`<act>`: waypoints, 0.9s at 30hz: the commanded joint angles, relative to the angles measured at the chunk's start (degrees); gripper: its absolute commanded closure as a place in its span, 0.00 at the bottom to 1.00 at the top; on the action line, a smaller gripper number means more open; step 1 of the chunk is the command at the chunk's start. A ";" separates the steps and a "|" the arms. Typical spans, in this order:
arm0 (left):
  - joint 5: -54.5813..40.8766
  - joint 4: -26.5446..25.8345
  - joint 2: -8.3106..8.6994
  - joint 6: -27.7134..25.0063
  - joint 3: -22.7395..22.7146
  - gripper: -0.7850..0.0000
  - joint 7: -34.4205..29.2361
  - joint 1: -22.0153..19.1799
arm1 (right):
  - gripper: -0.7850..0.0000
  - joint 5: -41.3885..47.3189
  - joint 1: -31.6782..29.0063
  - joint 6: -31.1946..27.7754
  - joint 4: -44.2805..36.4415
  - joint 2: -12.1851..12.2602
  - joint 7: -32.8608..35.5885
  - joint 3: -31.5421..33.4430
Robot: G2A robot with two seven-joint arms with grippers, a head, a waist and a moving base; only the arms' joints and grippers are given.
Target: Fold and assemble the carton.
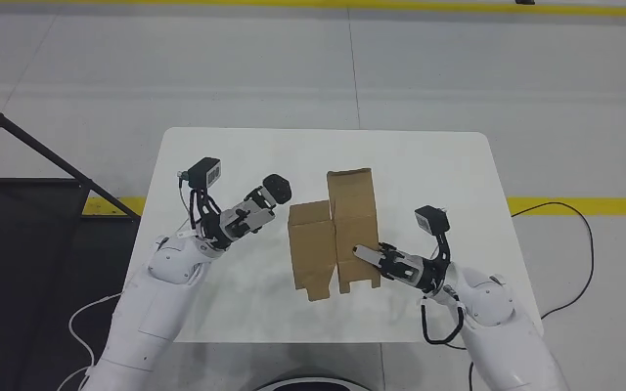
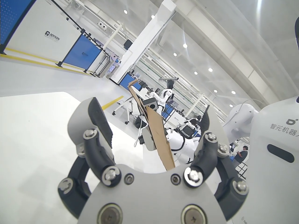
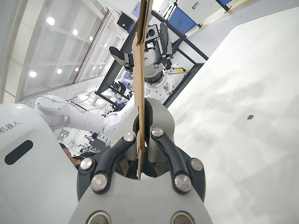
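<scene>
**Right gripper [image 3: 141,117] grasps the flat carton [image 1: 335,230], left gripper [image 1: 277,189] released**

The brown carton is folded flat and is held up above the middle of the white table [image 1: 430,166]. The right gripper is clenched on its near right edge, and the cardboard is pinched between both fingers. The left gripper is to the left of the carton, apart from it. Its jaws are spread wide and hold nothing.
</scene>
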 commanded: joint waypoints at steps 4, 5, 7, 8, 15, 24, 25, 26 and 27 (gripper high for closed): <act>0.60 -0.94 -0.08 1.13 0.60 0.00 0.95 0.35 | 1.00 -1.61 -0.15 1.39 -0.72 -0.02 -0.50 -0.63; 0.79 -1.00 -0.10 1.19 0.86 0.00 1.09 0.30 | 1.00 -2.37 -0.12 1.66 -0.85 0.00 -0.55 -0.78; 0.37 -0.57 -0.22 0.89 2.10 0.00 1.21 -0.35 | 1.00 -5.56 0.02 2.32 -1.32 0.03 -1.16 -1.16; 0.13 -0.28 -0.24 0.61 2.42 0.00 1.11 -0.63 | 1.00 -6.29 0.04 2.41 -1.47 0.03 -1.40 -1.27; -4.55 1.44 -0.31 0.00 4.20 0.05 -1.78 -2.97 | 1.00 -9.87 0.11 2.97 -1.85 0.08 -3.77 -2.11; -4.27 1.58 -0.40 0.00 3.52 0.07 -6.56 -2.86 | 1.00 -8.06 0.26 3.77 -1.58 0.25 -4.71 -2.38; -4.06 1.65 -0.41 0.00 3.32 0.07 -6.81 -2.80 | 1.00 -7.55 0.24 3.64 -1.62 0.28 -4.51 -2.41; -3.76 1.78 -0.43 0.00 3.06 0.08 -6.89 -2.74 | 1.00 -7.08 0.25 3.48 -1.60 0.32 -4.32 -2.39; -3.57 1.99 -0.48 0.00 2.70 0.10 -6.58 -2.69 | 1.00 -6.75 0.26 3.39 -1.59 0.36 -4.14 -2.35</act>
